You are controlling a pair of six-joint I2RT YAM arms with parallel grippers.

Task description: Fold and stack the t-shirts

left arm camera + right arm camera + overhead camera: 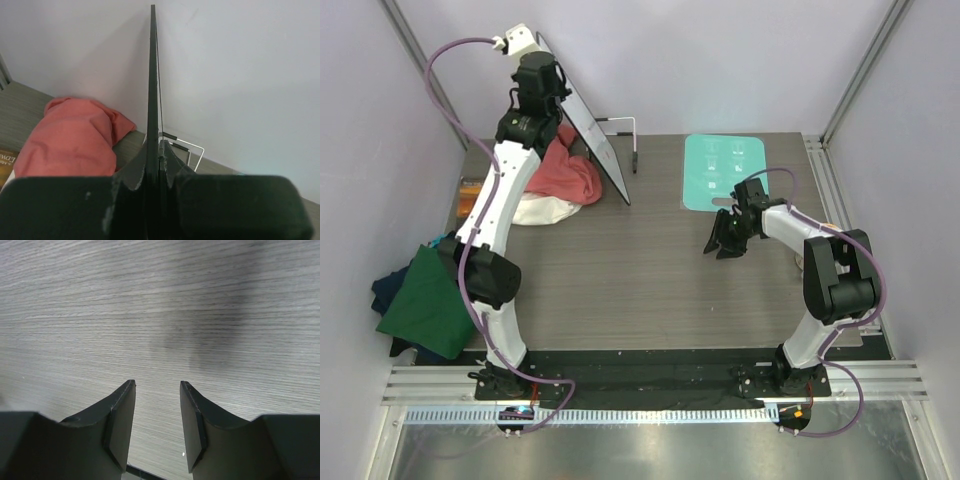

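Note:
The salmon-pink t-shirt (565, 172) (70, 135) lies crumpled at the back left of the table, partly under my left arm. A dark green t-shirt (425, 300) rests on navy ones (386, 290) at the table's left edge. My left gripper (560, 92) (160, 145) is raised above the pink shirt and shut on the edge of a thin dark flat board (595, 135) (152, 75), which slants down to the table. My right gripper (723, 240) (157, 385) hovers open over bare wood at centre right, nothing between its fingers.
A pale-teal mat (722, 170) lies flat at the back right. A white wire stand (620, 125) (192, 150) sits behind the board. White cloth (545, 210) lies beside the pink shirt. A book corner (6, 162) shows at the left.

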